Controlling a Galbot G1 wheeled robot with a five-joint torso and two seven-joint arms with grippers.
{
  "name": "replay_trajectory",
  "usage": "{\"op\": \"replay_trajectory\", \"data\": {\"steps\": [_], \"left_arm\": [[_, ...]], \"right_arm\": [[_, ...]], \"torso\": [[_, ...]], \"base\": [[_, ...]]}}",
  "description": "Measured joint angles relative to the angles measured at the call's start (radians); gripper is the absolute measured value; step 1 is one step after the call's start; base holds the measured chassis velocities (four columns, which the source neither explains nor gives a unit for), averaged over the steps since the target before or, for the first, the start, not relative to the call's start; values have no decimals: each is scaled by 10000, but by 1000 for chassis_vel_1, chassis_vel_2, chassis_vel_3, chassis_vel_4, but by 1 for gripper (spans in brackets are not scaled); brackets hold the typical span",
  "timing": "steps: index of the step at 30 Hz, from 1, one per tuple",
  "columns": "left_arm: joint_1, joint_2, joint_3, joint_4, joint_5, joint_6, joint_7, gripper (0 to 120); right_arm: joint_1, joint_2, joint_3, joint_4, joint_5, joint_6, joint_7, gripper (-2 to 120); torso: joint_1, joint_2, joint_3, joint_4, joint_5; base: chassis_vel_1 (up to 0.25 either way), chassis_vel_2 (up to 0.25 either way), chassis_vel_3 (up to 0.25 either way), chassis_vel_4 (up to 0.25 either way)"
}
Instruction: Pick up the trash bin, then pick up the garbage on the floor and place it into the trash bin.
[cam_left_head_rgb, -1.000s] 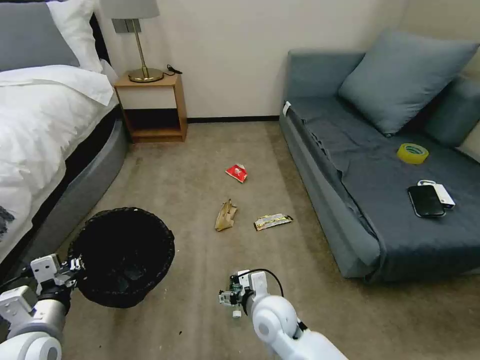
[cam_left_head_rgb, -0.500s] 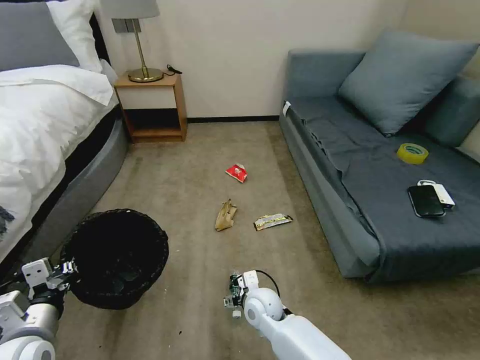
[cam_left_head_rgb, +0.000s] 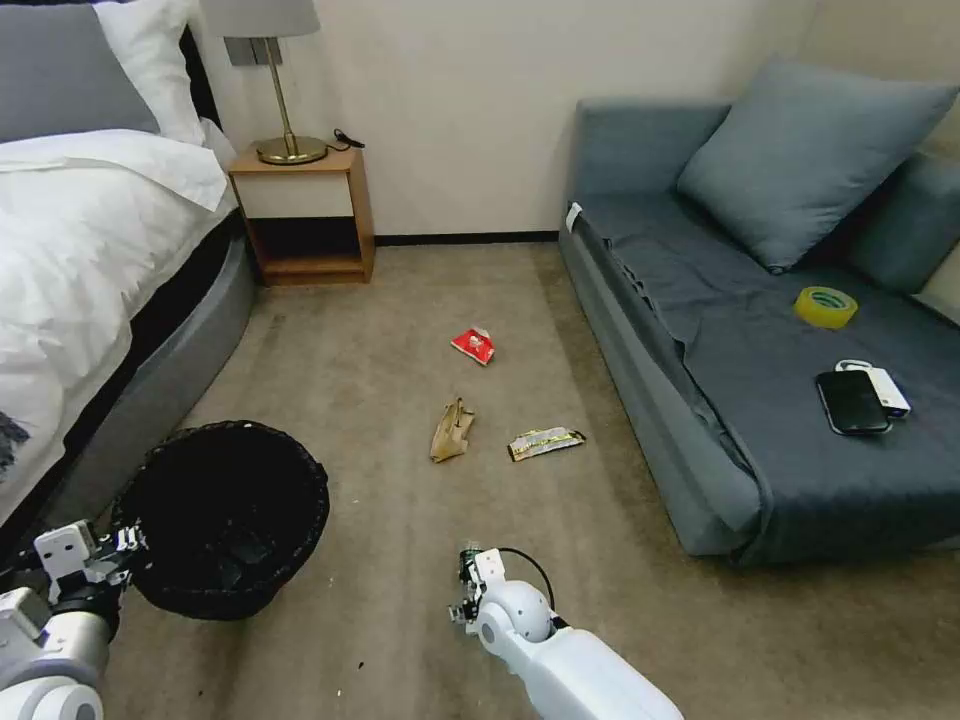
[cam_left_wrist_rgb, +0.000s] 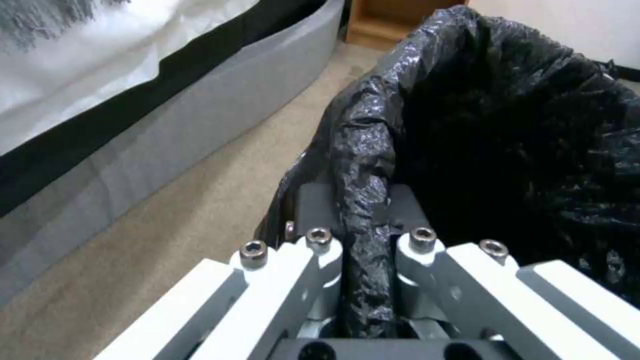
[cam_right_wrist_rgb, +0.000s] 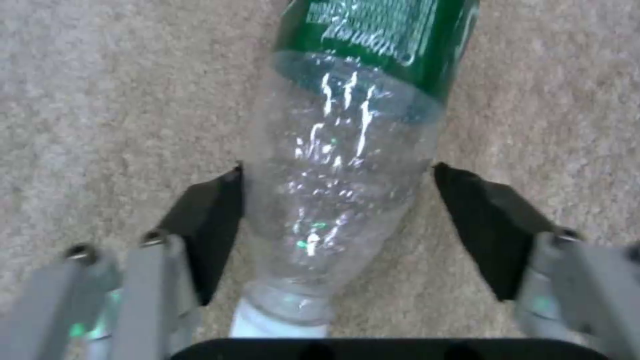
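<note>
Left side: my left gripper (cam_left_wrist_rgb: 363, 240) is clamped tight on the rim of the trash bin (cam_left_head_rgb: 225, 515), a fold of its black liner pinched between the two fingers; the bin hangs at my near left beside the bed base (cam_left_head_rgb: 150, 390), mouth up and slightly tilted. Centre: my right gripper (cam_right_wrist_rgb: 337, 225) is low over the carpet (cam_left_head_rgb: 380, 340) with the clear bottle (cam_right_wrist_rgb: 347, 165) lying flat between its spread fingers. Left pad (cam_right_wrist_rgb: 207, 225) just at the bottle's shoulder, right pad (cam_right_wrist_rgb: 483, 220) a little apart from it; nothing gripped yet. The bottle's long axis runs straight away from my palm, white cap toward the wrist, green label at the far end, so the fingers straddle it crosswise at the tapering neck. Judgement: closing here should catch the shoulder, though the taper could let it slide forward. Right arm is clearly the nearer one. Farther ahead on open carpet lie the brown paper bag (cam_left_head_rgb: 452, 430), the gold wrapper (cam_left_head_rgb: 545, 442) just right of it, and the red-and-white packet (cam_left_head_rgb: 474, 345) beyond. Right: the sofa edge (cam_left_head_rgb: 650, 400) bounds the floor; clear room lies between bottle and bin for the carry.
</note>
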Motion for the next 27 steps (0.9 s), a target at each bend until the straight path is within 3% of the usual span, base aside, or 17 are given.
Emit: {"op": "replay_trajectory", "data": {"steps": [7,12,17,22,27], "left_arm": [[-62,11,89,72,23,-30,15,4],[-76,12,152,99,36,-37,29,4],[-92,-23,309,115,62,-64,33,4],[-100,-39,467,110,72,-64,33,4],[-127,-59,844,81,97,-24,-17,4]], "right_arm": [[-46,-11,89,-80,-65,137,-76,44],[-109,-21,155,-64,-143,265,-107,30],[-221,-140,232,180,-187,385,-86,22],[-275,-421,241,783,-160,528,75,22],[-174,-1133,476,2719,572,466,560,22]], "torso": [[1,0,0,0,1],[0,0,0,0,2],[0,0,0,0,1],[0,0,0,0,3],[0,0,0,-2,1]], "base": [[0,0,0,0],[0,0,0,0],[0,0,0,0],[0,0,0,0],[0,0,0,0]]}}
